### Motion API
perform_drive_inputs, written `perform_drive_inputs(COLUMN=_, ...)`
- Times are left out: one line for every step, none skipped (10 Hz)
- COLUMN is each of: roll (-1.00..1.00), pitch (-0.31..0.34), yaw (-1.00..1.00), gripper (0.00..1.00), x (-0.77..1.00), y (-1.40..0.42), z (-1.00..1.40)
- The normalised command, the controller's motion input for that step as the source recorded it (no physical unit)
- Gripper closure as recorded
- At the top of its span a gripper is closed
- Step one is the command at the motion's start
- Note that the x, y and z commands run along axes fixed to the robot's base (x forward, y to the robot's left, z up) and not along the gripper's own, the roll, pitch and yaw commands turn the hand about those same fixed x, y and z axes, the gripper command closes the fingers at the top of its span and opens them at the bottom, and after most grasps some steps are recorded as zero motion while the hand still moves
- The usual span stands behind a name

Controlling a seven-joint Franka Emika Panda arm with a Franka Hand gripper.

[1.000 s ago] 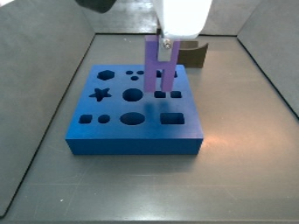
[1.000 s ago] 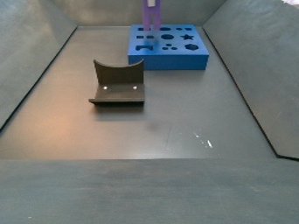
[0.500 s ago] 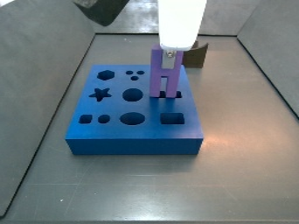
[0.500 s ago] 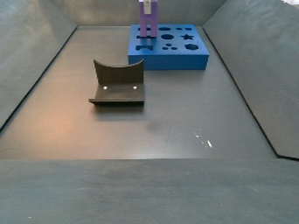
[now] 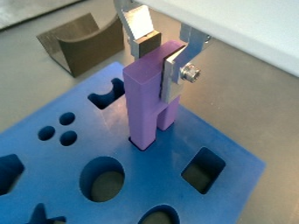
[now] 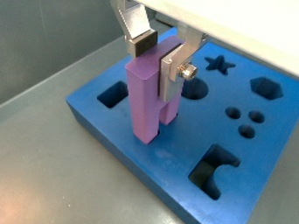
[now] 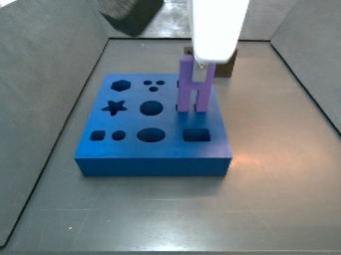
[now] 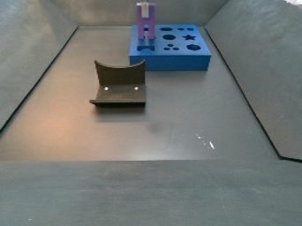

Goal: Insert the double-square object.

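The gripper was clamped on the top of the double-square object, one silver finger on each broad side of it, so the purple peg hung straight below the jaws. Its long axis stood upright, at right angles to the face of the blue board.

The relation that mattered was between the lower end of the peg and its hole. In both wrist views that lower end stood on the top face of the board, and it seemed to have entered a matching opening a little. Most of the peg was above the surface, so I judged the insertion as only begun.

In a side view the peg stood in the half of the board toward 3 o'clock, with a square hole just beside it toward 6 o'clock. The dark grey curved block lay well apart from the board, toward 7 o'clock in the other side view.

With the peg vertical under the gripper, I think the next move needed a straight push downward, without tilt.
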Motion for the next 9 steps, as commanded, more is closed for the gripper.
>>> perform_drive_inputs(roll=0.08, pitch=-0.150, yaw=0.00, gripper=1.00, x=0.00, y=0.00, z=-0.62)
perform_drive_inputs(roll=0.12, pitch=-0.243, yaw=0.00, gripper=1.00, x=-0.14, y=0.00, z=-0.73)
perform_drive_inputs(roll=0.10, pitch=-0.236, yaw=0.00, gripper=1.00, x=-0.15, y=0.00, z=-0.77)
perform_drive_inputs(roll=0.05, pitch=-0.246, yaw=0.00, gripper=1.00, x=-0.15, y=0.00, z=-0.76)
perform_drive_inputs(roll=0.06, pitch=-0.211, yaw=0.00, gripper=1.00, x=-0.02, y=0.01, z=-0.72)
perform_drive_inputs(roll=0.08, pitch=-0.256, yaw=0.00, gripper=1.00, x=-0.19, y=0.05, z=-0.73)
perform_drive_inputs(roll=0.10, pitch=-0.249, yaw=0.00, gripper=1.00, x=-0.15, y=0.01, z=-0.71)
perform_drive_inputs(roll=-0.16, pitch=-0.266, yaw=0.00, gripper=1.00, x=0.00, y=0.04, z=-0.29)
perform_drive_inputs(roll=-0.03, pitch=-0.113, yaw=0.00, gripper=1.00, x=0.00, y=0.00, z=-0.11)
